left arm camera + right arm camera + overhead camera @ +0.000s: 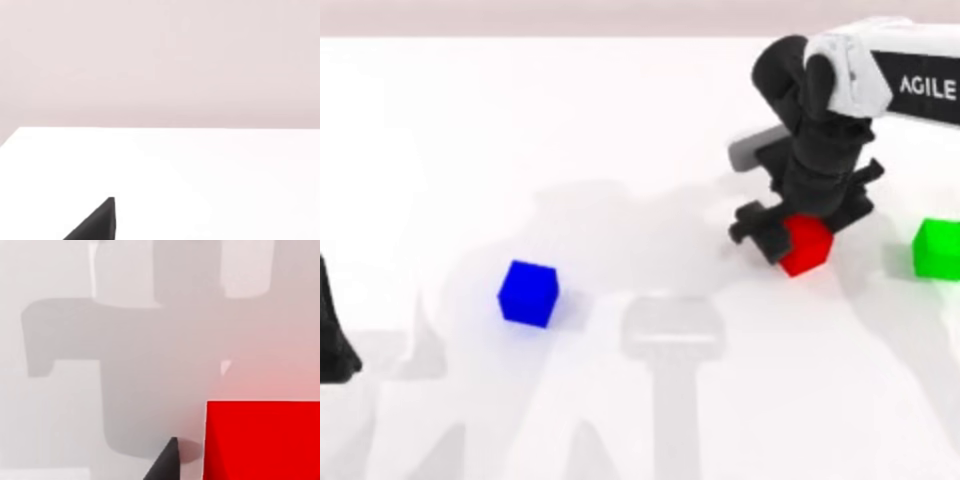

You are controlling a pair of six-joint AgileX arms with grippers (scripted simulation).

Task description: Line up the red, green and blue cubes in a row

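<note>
The red cube [807, 245] rests on the white table right of centre, and my right gripper [804, 216] hangs straight over it, open, with its dark fingers either side of the cube. In the right wrist view the red cube [262, 440] fills the corner. One fingertip [168, 462] stands just beside its face, with a thin gap between them. The green cube [937, 249] sits at the right edge of the table. The blue cube [528, 293] lies left of centre. My left gripper [334, 345] is parked at the far left edge, holding nothing.
The white table [640, 150] carries only the three cubes and the arms' grey shadows. The left wrist view shows bare table [200, 175], a pale wall beyond it, and one dark fingertip [100, 222].
</note>
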